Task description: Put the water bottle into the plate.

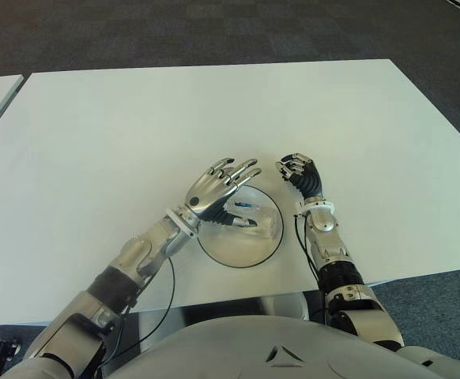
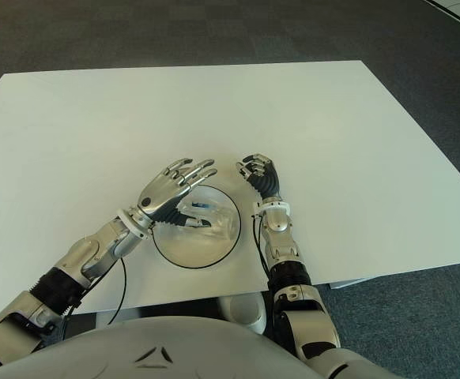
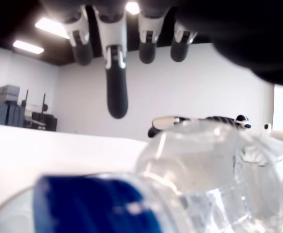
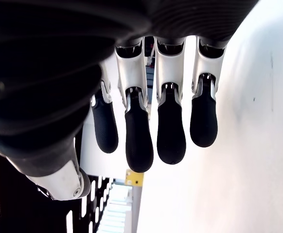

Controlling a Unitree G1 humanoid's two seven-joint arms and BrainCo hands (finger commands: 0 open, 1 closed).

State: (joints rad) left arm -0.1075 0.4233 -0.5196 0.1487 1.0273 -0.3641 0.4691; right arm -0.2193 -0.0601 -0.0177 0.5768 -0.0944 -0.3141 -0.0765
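Approach step, by the look of it: bottle [image 1: 250, 217] lies on its side in plate [image 1: 238, 254], near tabletop [image 1: 135, 134] front edge. Left hand [image 1: 218, 189] hovers just above it, fingers [image 3: 116, 92] wide, holding nothing. Right hand [image 1: 301, 175] beside plate, on its right, fingers curled, empty. Next: close left hand on bottle. Bottle clear plastic, blue label, crumpled-looking.

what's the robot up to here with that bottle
A clear water bottle with a blue cap lies on its side in the round plate near the front edge of the white table. The left hand hovers over the bottle with fingers spread, holding nothing. The right hand shows just right of the plate, fingers curled, also holding nothing. The bottle looks about to be grasped.
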